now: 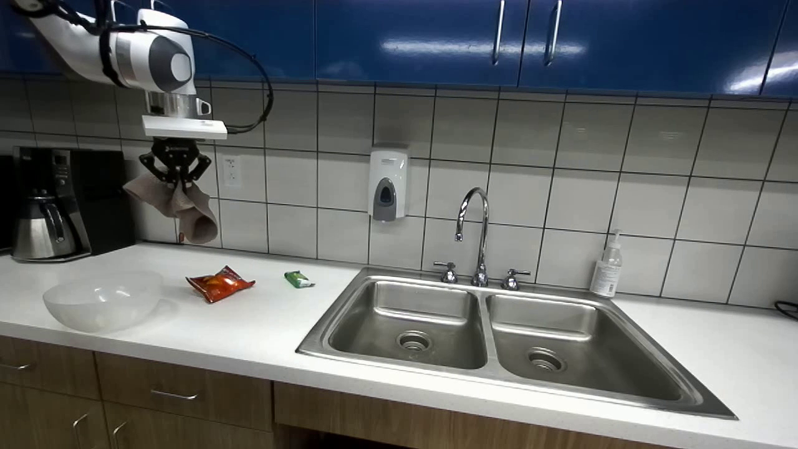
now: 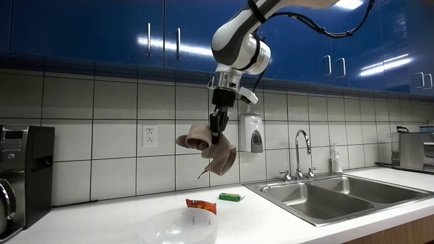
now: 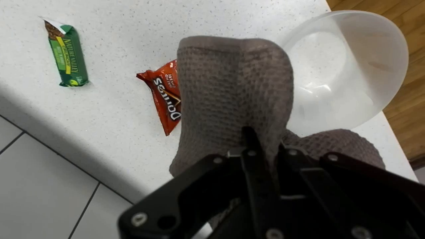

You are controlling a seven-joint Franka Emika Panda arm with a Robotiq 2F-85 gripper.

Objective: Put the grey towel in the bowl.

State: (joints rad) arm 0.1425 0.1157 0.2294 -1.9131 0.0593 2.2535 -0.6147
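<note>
My gripper [image 1: 181, 185] is shut on the grey-brown waffle-weave towel [image 1: 198, 218] and holds it well above the counter. In an exterior view the gripper [image 2: 216, 137] pinches the towel [image 2: 222, 158], and its folds hang down on both sides of the fingers. A translucent white bowl [image 1: 103, 307] stands upright on the counter, below the towel and nearer the front edge; it also shows in an exterior view [image 2: 179, 228]. In the wrist view the towel [image 3: 232, 83] covers part of the near view and overlaps the rim of the bowl [image 3: 352, 103]. No object shows inside the bowl.
A red Doritos bag [image 1: 221, 284] lies close to the bowl. A green granola bar [image 1: 298, 279] lies farther toward the double sink [image 1: 486, 330]. A coffee maker [image 1: 93, 199] stands against the tiled wall. Blue cabinets [image 1: 411, 37] hang above.
</note>
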